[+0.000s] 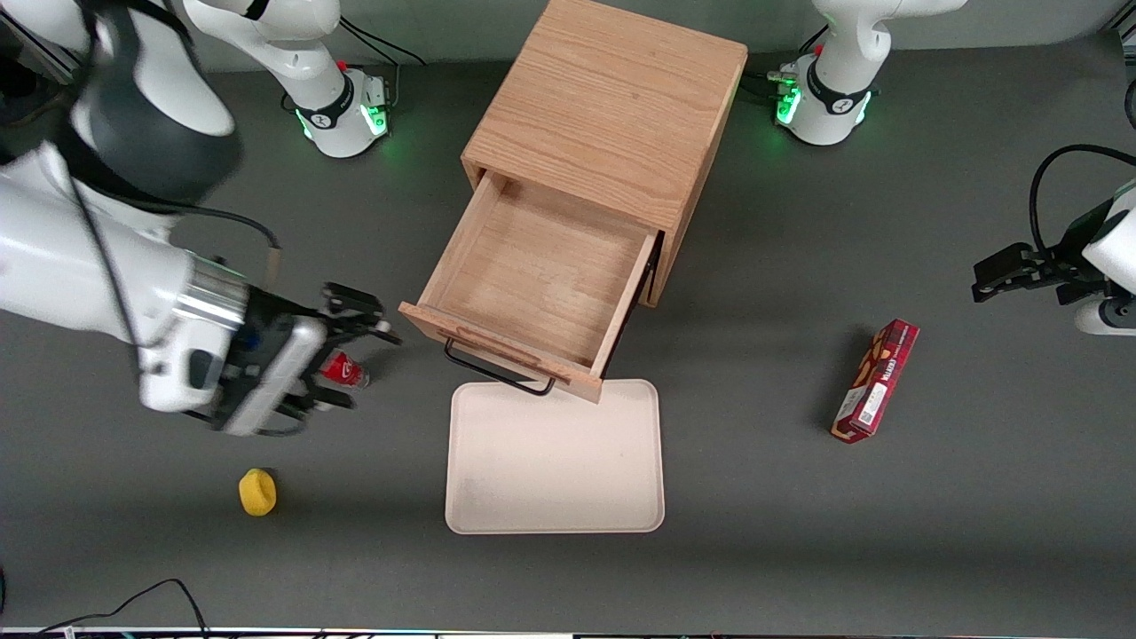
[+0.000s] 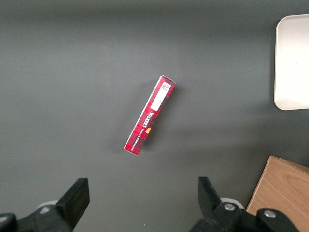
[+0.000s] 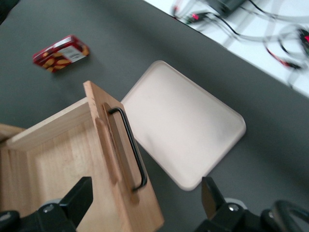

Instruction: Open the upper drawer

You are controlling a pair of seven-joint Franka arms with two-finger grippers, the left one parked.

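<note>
Oak is what you are looking at in the one cabinet standing mid-table; its upper drawer is sitting pulled well out toward the front camera, its box body showing bare. One black wire handle is running along the drawer front, overhanging the edge of the single cream tray that is lying on the dark grey table just in front of the cabinet.

Your gripper is hanging clear of the drawer, toward the working arm's end of the table and beside the drawer front without touching it. Its two fingers are standing wide apart and holding nothing; in the right wrist view the handle is lying between them at a distance.

You are also seeing one small red object directly under the gripper, one yellow object nearer the front camera, and one red box lying toward the parked arm's end.
</note>
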